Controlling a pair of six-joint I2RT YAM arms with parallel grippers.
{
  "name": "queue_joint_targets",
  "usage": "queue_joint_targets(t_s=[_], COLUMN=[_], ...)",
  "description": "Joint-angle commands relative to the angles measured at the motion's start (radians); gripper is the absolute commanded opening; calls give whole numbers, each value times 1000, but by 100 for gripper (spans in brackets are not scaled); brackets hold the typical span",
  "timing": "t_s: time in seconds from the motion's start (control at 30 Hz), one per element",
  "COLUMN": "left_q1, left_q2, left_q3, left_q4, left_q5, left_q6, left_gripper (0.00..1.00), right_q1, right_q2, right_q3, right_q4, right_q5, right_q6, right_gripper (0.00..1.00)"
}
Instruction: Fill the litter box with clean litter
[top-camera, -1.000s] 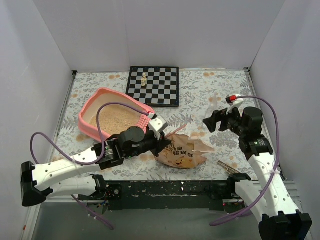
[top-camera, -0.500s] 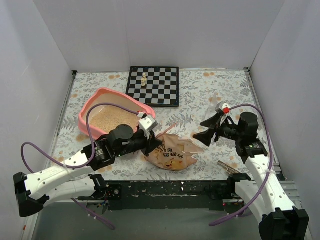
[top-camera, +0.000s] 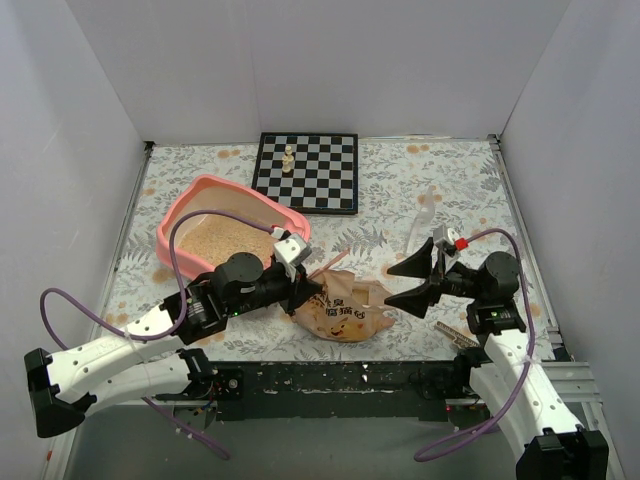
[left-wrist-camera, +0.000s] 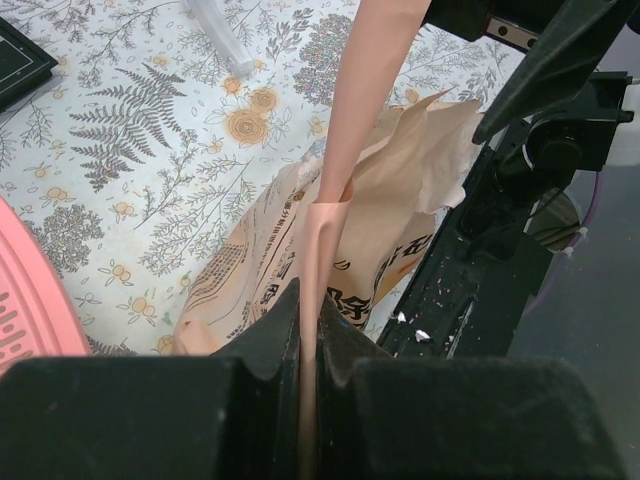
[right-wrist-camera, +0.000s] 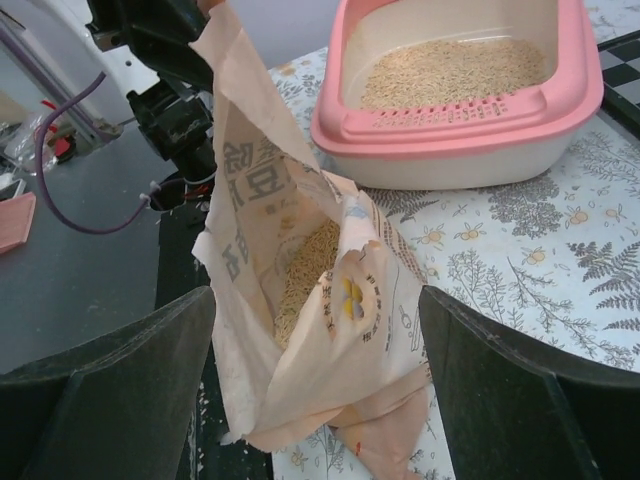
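The salmon-pink litter box (top-camera: 176, 218) sits at the left, its slotted side toward the arms, with clean litter (top-camera: 228, 240) spread inside; the right wrist view shows the box (right-wrist-camera: 455, 135) and its litter (right-wrist-camera: 455, 70) too. A tan paper litter bag (top-camera: 348, 312) lies near the table's front edge, mouth toward the right arm, with more litter (right-wrist-camera: 305, 270) inside. My left gripper (top-camera: 302, 290) is shut on the bag's (left-wrist-camera: 400, 190) upper edge, a pink strip pinched between the fingers. My right gripper (top-camera: 390, 290) stands wide open facing the bag's (right-wrist-camera: 330, 350) mouth, one finger on each side, not touching.
A chessboard (top-camera: 306, 172) with one pale piece (top-camera: 288, 158) lies at the back. A clear plastic scoop (top-camera: 424, 216) lies on the floral cloth right of centre. A small metal object (top-camera: 456, 333) rests by the right arm's base. White walls close in three sides.
My right gripper has moved toward the table's front and swung left, its open fingers now level with the bag's mouth. My left arm has drawn the bag slightly left.
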Motion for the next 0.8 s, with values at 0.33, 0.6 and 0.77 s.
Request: queue_joint_targets(t_s=[0.33, 0.6, 0.77], left_q1=[25, 31, 38], left_q2=[74, 87, 77], left_q3=[54, 73, 74], left_q4=[-64, -67, -78], left_q5=[5, 11, 4], left_q6=[29, 31, 35], left_gripper=[0, 0, 0], right_q1=[3, 47, 95], right_q2=[-80, -61, -47], right_q3=[-106, -131, -151], right_q4=[286, 300, 324], right_q5=[8, 75, 104], right_q6=[243, 243, 236], right_gripper=[90, 89, 89])
